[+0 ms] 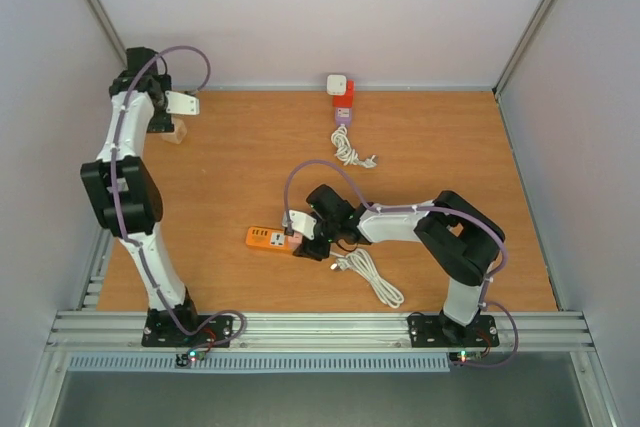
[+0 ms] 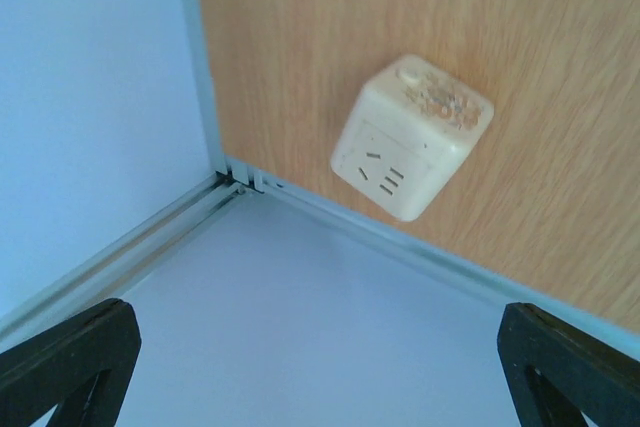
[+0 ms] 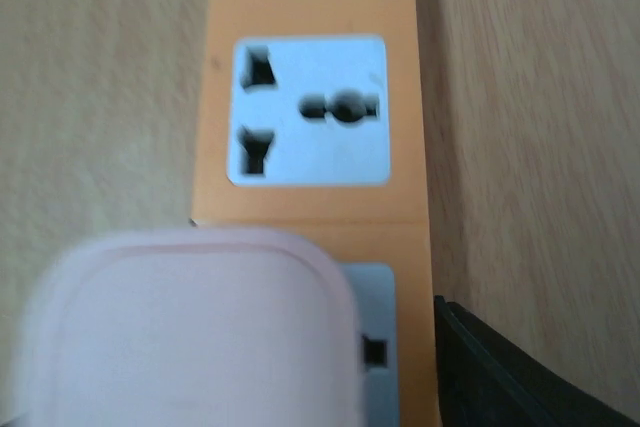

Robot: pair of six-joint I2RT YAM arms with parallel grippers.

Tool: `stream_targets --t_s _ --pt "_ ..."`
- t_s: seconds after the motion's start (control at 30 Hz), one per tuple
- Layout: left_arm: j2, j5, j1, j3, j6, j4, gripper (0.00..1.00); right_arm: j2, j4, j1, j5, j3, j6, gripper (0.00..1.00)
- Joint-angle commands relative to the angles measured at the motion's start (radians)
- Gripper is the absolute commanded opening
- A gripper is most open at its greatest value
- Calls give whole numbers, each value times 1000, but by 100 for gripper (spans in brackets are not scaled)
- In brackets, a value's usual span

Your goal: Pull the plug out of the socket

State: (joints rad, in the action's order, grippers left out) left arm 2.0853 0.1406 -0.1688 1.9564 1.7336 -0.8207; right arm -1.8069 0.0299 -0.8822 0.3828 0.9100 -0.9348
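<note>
Seen from above, the right gripper (image 1: pixel 306 237) sits low over the near middle of the worktop (image 1: pixel 450 147). It is at the right end of an orange power strip (image 1: pixel 266 238), with a white plug (image 1: pixel 297 222) just at its tip.

Its wrist camera shows what the overhead view cannot. The strip's free outlet (image 3: pixel 308 112) has a pale face and dark slots. Nearer the camera, the plug is a blurred, white, rounded-square block covering the left of the next outlet. One black finger (image 3: pixel 500 377) shows by the strip's right edge, and the other is out of frame. I cannot tell whether this gripper is holding the plug or standing loose around it, nor whether the pins are seated.

The left gripper (image 2: pixel 320 367) is up in the far-left corner, spread wide, with its fingertips at the bottom corners of its own view. Beyond it, a cream cube socket (image 2: pixel 412 135) rests on the worktop beside the wall rail.

A white cable (image 1: pixel 372 275) loops beside the right arm. A red adapter (image 1: pixel 343 102) lies at the far edge, with a coiled cord (image 1: pixel 347 152) in front of it. The worktop is warm wood grain, boxed in by pale walls and metal rails.
</note>
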Motion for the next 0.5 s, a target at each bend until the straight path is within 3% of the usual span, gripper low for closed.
stream_targets --t_s 0.0,0.2,0.47 --pt "-117 -247 -16 -133 -227 4 100 -28 26 -7 -85 -9 22 64" --pt "-297 -467 -18 -351 -348 -23 100 3 5 -7 -72 -21 34 71" --pt "-486 -807 -18 -559 -398 -146 100 63 -23 -3 -36 -65 28 71"
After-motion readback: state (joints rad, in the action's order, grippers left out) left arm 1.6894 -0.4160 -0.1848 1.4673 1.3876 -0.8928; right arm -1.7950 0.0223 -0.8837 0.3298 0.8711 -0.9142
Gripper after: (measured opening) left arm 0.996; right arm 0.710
